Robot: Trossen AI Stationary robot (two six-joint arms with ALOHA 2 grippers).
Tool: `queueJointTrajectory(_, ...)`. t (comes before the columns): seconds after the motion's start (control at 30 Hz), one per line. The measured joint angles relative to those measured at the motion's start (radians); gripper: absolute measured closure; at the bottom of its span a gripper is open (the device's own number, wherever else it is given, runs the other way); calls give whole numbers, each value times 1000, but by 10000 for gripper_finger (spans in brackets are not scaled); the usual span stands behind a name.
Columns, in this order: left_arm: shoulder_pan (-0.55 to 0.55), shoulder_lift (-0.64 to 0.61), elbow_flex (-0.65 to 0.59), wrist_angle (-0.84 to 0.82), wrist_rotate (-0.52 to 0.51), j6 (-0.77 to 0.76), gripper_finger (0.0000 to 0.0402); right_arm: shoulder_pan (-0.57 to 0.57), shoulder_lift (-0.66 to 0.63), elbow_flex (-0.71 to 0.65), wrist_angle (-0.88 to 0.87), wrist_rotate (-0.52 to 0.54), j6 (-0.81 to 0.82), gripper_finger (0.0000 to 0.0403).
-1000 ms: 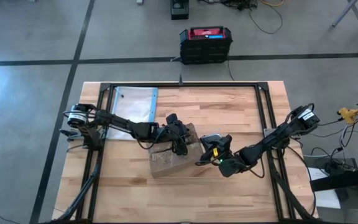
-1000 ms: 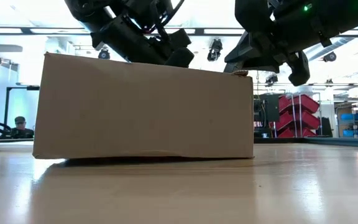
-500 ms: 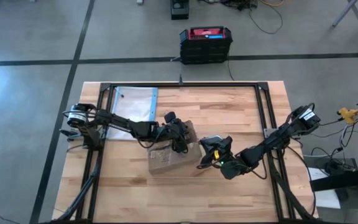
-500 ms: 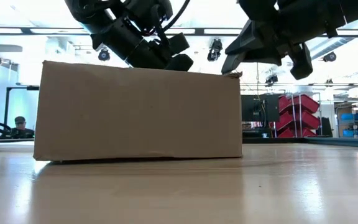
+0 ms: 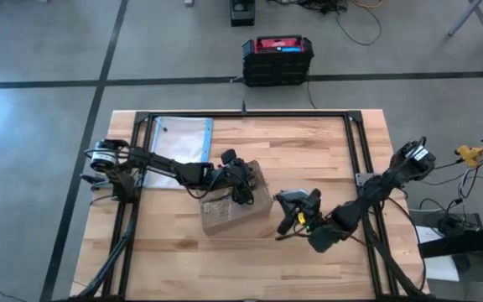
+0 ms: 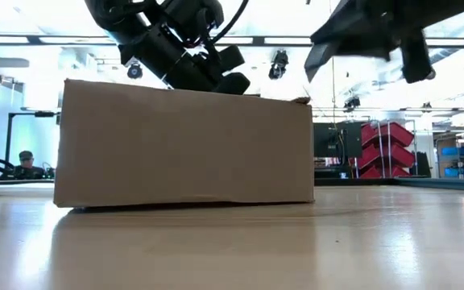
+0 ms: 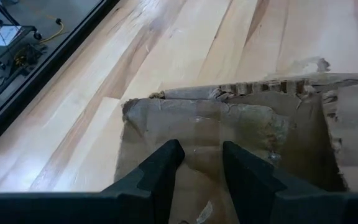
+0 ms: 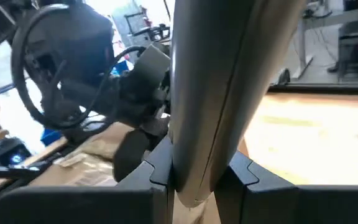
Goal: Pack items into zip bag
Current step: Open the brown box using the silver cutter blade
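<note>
The high view looks straight down on the whole table [image 5: 309,147] and both arms. The low view sits at tabletop height, close to the box [image 6: 184,145], facing the room behind. Each wrist view peers past its own fingers — the left down into the box, the right across at the left arm [image 8: 73,68] — all four share the box.

Brown cardboard box [image 5: 235,206] mid-table [image 5: 309,151] — black-and-red crate [image 5: 277,59] beyond, on floor
</note>
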Motion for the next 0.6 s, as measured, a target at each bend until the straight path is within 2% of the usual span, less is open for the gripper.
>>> queueJointTrajectory(0.17,-8,-55,-5,-7,29,22,283,8,-28,0,-33,-34,-21,351)
queueJointTrajectory(0.37,-8,-206,-4,-60,28,84,283,-11,-32,-1,-96,-264,-37,351)
queueJointTrajectory(0.47,3,-276,-4,-156,21,94,283,-33,-23,-1,-141,-362,-47,351)
queueJointTrajectory(0.6,42,-348,-2,-382,-56,37,283,-57,3,-1,-179,-429,-29,351)
